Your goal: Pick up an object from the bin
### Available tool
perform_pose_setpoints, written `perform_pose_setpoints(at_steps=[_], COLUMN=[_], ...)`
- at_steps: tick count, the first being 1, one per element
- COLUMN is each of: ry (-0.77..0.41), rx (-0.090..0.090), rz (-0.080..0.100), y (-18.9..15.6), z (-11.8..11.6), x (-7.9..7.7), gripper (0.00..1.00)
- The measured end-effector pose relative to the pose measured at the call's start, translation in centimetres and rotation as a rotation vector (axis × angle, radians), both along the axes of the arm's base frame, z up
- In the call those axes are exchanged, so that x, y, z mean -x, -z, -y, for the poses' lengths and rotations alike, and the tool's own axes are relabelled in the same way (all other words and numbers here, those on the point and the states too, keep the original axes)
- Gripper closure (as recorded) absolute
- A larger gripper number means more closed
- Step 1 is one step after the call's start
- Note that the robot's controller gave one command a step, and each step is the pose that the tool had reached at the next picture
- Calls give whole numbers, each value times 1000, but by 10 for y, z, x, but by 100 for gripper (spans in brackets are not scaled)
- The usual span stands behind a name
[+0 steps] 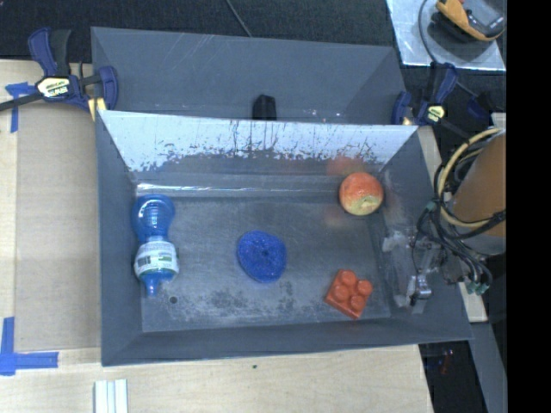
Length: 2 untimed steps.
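In the camera view the hand (413,286) sits low against the right wall of the grey bin (258,338), and whether it is released or clenched cannot be told; nothing shows in its grasp. Just beside it, in the bin's near right corner, lies a red-orange toy brick (348,293). An orange-and-yellow round fruit (361,194) rests by the far right corner. A blue round lump (262,256) lies mid-floor, and a blue bottle (154,243) lies along the left edge.
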State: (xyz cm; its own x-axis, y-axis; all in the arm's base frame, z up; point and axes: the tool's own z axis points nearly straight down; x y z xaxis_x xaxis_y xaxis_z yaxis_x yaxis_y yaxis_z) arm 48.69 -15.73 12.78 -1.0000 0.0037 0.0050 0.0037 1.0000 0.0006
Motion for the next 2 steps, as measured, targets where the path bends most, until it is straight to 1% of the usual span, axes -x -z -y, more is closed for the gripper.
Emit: perform_pose_setpoints(at_steps=[1,2], ry=[-4,194], rx=[2,1], rz=[8,5], y=[-5,54], z=[-1,-41], x=[-2,0], gripper=[0,0])
